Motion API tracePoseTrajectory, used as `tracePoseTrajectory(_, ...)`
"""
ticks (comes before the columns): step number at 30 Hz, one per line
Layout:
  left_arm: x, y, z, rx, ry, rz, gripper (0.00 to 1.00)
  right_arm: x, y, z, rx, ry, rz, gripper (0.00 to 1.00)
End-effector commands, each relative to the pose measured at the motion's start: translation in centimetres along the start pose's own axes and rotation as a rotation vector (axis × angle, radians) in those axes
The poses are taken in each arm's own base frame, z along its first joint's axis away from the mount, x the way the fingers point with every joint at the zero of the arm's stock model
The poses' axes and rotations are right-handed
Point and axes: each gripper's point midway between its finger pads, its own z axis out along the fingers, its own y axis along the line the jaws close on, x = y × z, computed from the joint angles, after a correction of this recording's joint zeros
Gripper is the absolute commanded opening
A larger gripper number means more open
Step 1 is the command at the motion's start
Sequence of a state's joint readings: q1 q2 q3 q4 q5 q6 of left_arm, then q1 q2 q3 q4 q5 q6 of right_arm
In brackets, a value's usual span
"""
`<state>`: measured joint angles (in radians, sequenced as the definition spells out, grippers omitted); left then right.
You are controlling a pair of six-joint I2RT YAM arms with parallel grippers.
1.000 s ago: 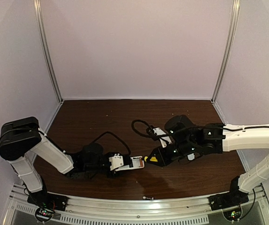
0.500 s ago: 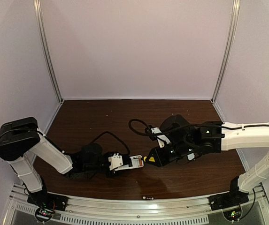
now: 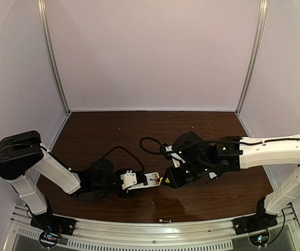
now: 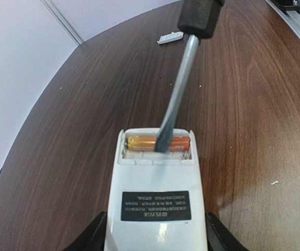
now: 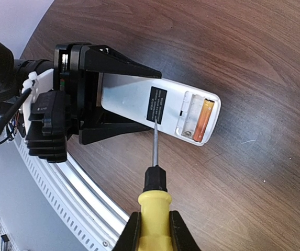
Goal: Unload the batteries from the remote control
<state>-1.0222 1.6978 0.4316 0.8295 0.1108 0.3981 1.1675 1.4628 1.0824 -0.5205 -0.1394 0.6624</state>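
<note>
While the left gripper (image 4: 155, 239) pinches the remote control (image 4: 155, 178) across its width at the near end, jaws half spread by the body, the remote's long axis runs from that gripper straight toward the right arm, back face up. Uncovered battery bay sits at the far end. One orange battery (image 4: 151, 142) shows in it, lying crosswise to the remote; the slot beside it looks vacant. Can't tell if the remote rests on the wooden table (image 4: 254, 104) or hangs just above. Screwdriver (image 5: 153, 209) comes in from the right, roughly along the remote's axis. Its tip overlaps the cell in the left wrist view but sits over the label (image 5: 157, 104) in the right wrist view, so contact is unconfirmed. Right gripper (image 5: 152, 232) is pressed tight on the yellow handle. Judgement: right arm owns the pry, levering across the cell's axis, up and out.
</note>
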Motion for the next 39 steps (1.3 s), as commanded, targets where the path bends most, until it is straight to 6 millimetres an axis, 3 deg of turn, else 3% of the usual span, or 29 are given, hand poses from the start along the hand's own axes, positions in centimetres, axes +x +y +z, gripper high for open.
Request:
tracePoseTrajectory(1,-1.4,0.8,-0.4,-0.031,-0.047,0.007,0.0,-1.0,0.4,0.3,0.012,-0.027,0.009,0.0)
tracePoseTrajectory(20,-1.3,0.7,-0.3,-0.029,-0.043,0.006,0.0,-1.3,-2.7,1.2,0.195,-0.041,0.017,0.0)
tracePoseTrajectory(39,-1.5,0.7,-0.4,-0.029,-0.046,0.007,0.0,-0.9,-4.0,2.3,0.27,-0.019,0.005,0.0)
